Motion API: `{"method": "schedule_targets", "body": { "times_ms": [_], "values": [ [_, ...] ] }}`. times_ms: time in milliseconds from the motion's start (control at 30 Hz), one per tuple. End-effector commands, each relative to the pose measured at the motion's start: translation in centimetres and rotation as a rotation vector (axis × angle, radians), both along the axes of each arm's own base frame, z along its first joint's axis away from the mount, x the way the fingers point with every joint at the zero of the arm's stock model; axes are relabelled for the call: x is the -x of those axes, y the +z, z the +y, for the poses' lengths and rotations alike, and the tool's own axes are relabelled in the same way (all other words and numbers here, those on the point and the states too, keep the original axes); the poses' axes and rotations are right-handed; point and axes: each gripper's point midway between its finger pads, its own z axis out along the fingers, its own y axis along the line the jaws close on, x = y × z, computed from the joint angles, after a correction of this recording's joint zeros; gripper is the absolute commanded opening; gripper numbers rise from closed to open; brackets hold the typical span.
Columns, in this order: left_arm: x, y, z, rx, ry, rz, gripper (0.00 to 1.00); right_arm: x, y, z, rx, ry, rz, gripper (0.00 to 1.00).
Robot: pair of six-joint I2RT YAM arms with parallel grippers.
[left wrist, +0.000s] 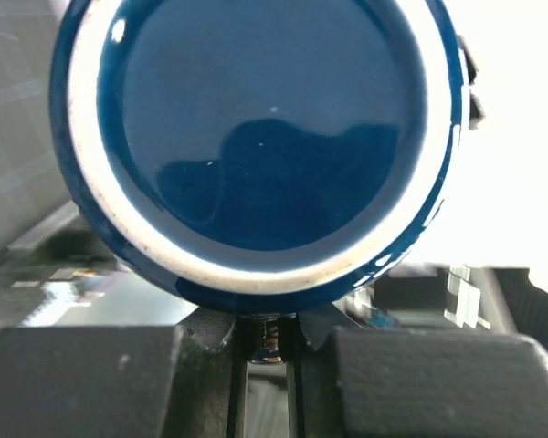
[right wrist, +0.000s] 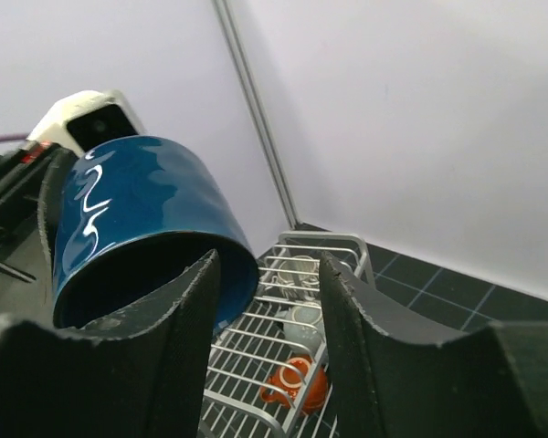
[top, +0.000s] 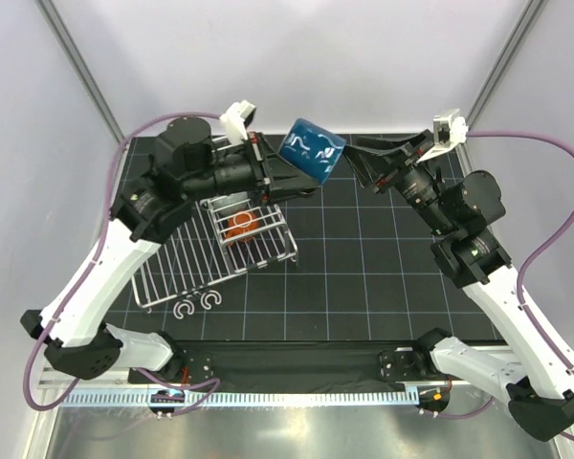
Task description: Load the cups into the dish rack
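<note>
Nearest the arm bases, two small white hooks [top: 197, 305] are seen lying on the dark gridded table [top: 383, 277], just in front of the dish rack [top: 172, 273]. In the rack's raised basket an orange-red cup [right wrist: 297, 388] is lodged. Beyond it sit a pale grey cup [right wrist: 301, 327] and a whitish cup [right wrist: 297, 270].

Farther back, beyond the basket and above the table, the dark blue cup [top: 311, 148] is held tilted in the air. It is clamped by the left gripper [left wrist: 267, 327], whose jaws are set nearly together at its lower edge. The right gripper [right wrist: 269, 265] is placed just beside the cup, jaws parted, with one finger in front of the rim.
</note>
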Motion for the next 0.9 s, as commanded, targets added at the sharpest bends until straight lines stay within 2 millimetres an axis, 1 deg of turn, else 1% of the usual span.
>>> {"method": "schedule_targets", "body": {
  "times_ms": [0,33,67,100,133,167,200,233,267,300,333,367,400,433,467,500,533,567,600,633,700,733,767,800,833,867],
  "values": [
    [-0.4,1.8,5.0,-0.136,0.170,-0.227,0.00,0.0,1.0,-1.3,-0.013,-0.068,0.024,0.50],
    [-1.4,-1.0,7.0,-0.295,0.249,-0.228,0.00,-0.3,0.0,-1.6,0.011,-0.092,0.071,0.52],
    [-1.6,-0.2,8.6,-0.334,0.311,-0.269,0.00,-0.4,-0.8,-1.9,0.034,-0.106,0.099,0.52],
    [-2.0,-1.1,10.0,-0.405,0.356,-0.277,0.00,-0.4,-1.3,-2.1,0.057,-0.118,0.114,0.52],
    [-2.4,-1.8,11.9,-0.487,0.417,-0.306,0.00,-0.5,-2.7,-2.4,0.096,-0.133,0.165,0.53],
    [-3.3,-3.2,14.7,-0.604,0.535,-0.291,0.00,-0.3,-3.4,-2.5,0.116,-0.139,0.184,0.53],
    [-3.7,-3.7,16.4,-0.663,0.602,-0.299,0.00,0.2,-3.6,-2.9,0.125,-0.144,0.193,0.53],
    [-3.5,-3.7,18.3,-0.699,0.671,-0.308,0.00,0.5,-5.1,-3.1,0.152,-0.141,0.239,0.53],
    [-4.2,-4.2,21.6,-0.793,0.812,-0.310,0.00,0.9,-5.6,-3.3,0.160,-0.139,0.257,0.53],
    [-4.5,-5.8,22.9,-0.869,0.857,-0.296,0.00,1.8,-5.5,-3.6,0.150,-0.130,0.261,0.53],
    [-4.7,-6.4,24.2,-0.909,0.913,-0.292,0.00,2.3,-6.6,-3.7,0.169,-0.119,0.296,0.54],
    [-4.3,-6.3,26.2,-0.925,0.988,-0.297,0.00,3.0,-6.9,-3.7,0.170,-0.103,0.310,0.53],
    [-4.8,-8.1,27.6,-1.000,1.057,-0.275,0.00,4.0,-7.5,-4.1,0.178,-0.093,0.333,0.54],
    [-4.5,-8.0,29.6,-1.005,1.154,-0.266,0.00,4.4,-7.8,-4.3,0.183,-0.091,0.345,0.54],
    [-4.6,-8.9,29.8,-1.019,1.158,-0.252,0.00,4.9,-7.9,-4.6,0.186,-0.092,0.350,0.54],
    [-4.6,-9.2,31.0,-1.052,1.220,-0.244,0.00,5.3,-8.2,-4.9,0.192,-0.094,0.361,0.54],
    [-4.8,-10.9,31.6,-1.117,1.228,-0.225,0.00,6.2,-8.4,-5.5,0.199,-0.099,0.367,0.54],
    [-4.9,-11.5,32.6,-1.149,1.260,-0.203,0.00,6.5,-8.7,-5.7,0.205,-0.101,0.376,0.54],
    [-5.1,-12.1,32.8,-1.187,1.243,-0.200,0.00,6.9,-9.1,-6.0,0.214,-0.106,0.386,0.54],
    [-5.7,-13.5,33.4,-1.231,1.255,-0.175,0.00,7.4,-9.1,-6.3,0.213,-0.106,0.381,0.54],
    [-6.2,-15.4,33.9,-1.279,1.253,-0.156,0.00,7.8,-9.5,-6.7,0.219,-0.111,0.386,0.54],
    [-7.6,-15.6,33.1,-1.210,1.257,-0.175,0.00,8.2,-9.5,-6.9,0.219,-0.113,0.382,0.54],
    [-8.0,-18.6,32.7,-1.250,1.205,-0.164,0.00,8.1,-9.5,-7.1,0.232,-0.120,0.372,0.54],
    [-8.4,-19.1,32.3,-1.210,1.209,-0.185,0.00,8.3,-9.7,-7.4,0.243,-0.129,0.375,0.54],
    [-9.4,-19.5,31.2,-1.144,1.204,-0.207,0.00,8.3,-9.3,-7.8,0.247,-0.148,0.364,0.54],
    [-9.4,-22.3,31.0,-1.172,1.169,-0.179,0.00,8.3,-9.2,-8.1,0.252,-0.165,0.356,0.54]
  ]
}}
